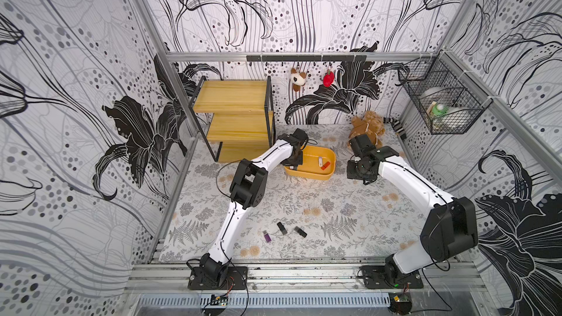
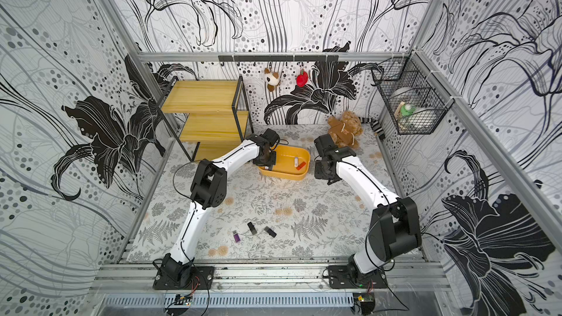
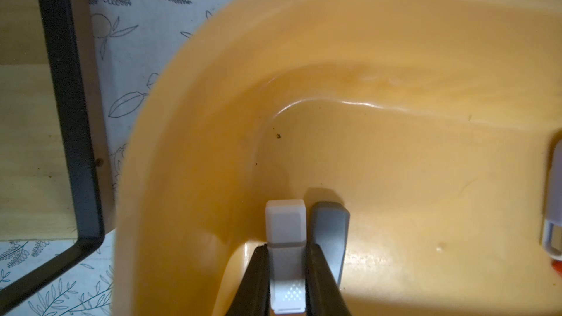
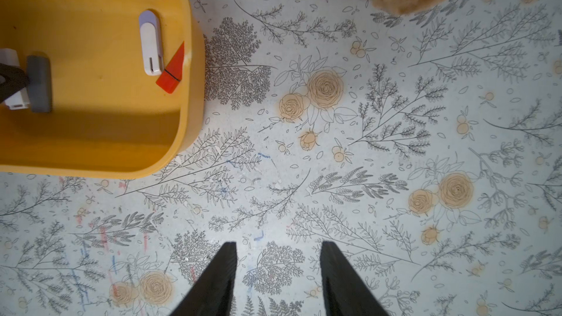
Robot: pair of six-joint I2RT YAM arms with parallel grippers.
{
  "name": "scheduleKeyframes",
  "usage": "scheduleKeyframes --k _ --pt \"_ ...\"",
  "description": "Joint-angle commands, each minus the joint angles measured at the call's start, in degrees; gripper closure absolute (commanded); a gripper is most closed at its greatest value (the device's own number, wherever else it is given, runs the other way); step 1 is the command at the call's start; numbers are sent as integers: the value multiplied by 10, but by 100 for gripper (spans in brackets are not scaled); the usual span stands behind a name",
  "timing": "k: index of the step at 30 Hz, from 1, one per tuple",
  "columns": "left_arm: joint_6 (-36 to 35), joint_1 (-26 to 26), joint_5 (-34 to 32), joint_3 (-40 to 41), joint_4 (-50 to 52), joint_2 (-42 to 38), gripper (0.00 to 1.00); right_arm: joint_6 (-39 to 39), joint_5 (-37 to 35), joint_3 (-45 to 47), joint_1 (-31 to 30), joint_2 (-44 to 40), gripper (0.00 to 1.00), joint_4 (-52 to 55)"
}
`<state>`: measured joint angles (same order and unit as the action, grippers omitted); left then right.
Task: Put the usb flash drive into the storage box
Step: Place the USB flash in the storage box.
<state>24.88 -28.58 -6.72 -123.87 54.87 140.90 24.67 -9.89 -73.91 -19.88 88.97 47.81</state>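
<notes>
My left gripper (image 3: 286, 247) is shut on a white usb flash drive (image 3: 285, 226) and holds it low inside the yellow-orange storage box (image 3: 213, 86), near one corner of its floor. A grey drive (image 3: 330, 229) lies right beside the held one on the box floor. In both top views the box (image 1: 310, 174) (image 2: 282, 175) sits at mid-table, with a white drive (image 1: 320, 162) and a red drive (image 1: 325, 165) lying at its right end. My right gripper (image 4: 278, 246) hangs open over bare tablecloth to the right of the box, with nothing between its fingers.
A purple drive (image 1: 267, 236) and two black drives (image 1: 282, 228) (image 1: 300, 231) lie near the table's front. A wooden shelf rack (image 1: 237, 117) stands just left of the box. A teddy bear (image 1: 368, 126) sits at the back right, and a wire basket (image 1: 447, 104) hangs on the right wall.
</notes>
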Motion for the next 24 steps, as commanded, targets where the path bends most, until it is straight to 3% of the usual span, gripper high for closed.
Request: scheduleKeyframes --k 1,4,10,16,21,24 --pt "-6 -3 -14 -1 -10 7 78 9 2 3 3 -12 50 1" --pt "-4 -3 -12 -7 -7 7 70 9 2 2 3 -12 50 2" --pt "-1 -4 -6 -19 0 -6 68 10 3 7 3 -17 50 2" --pt "15 -8 -11 -39 17 -95 65 -11 19 50 -7 -49 49 -15" --pt "27 -8 -20 -35 58 -177 59 -10 7 92 -74 -91 45 -13" --pt "42 -12 -35 36 77 -244 55 5 4 119 -128 -95 43 -16"
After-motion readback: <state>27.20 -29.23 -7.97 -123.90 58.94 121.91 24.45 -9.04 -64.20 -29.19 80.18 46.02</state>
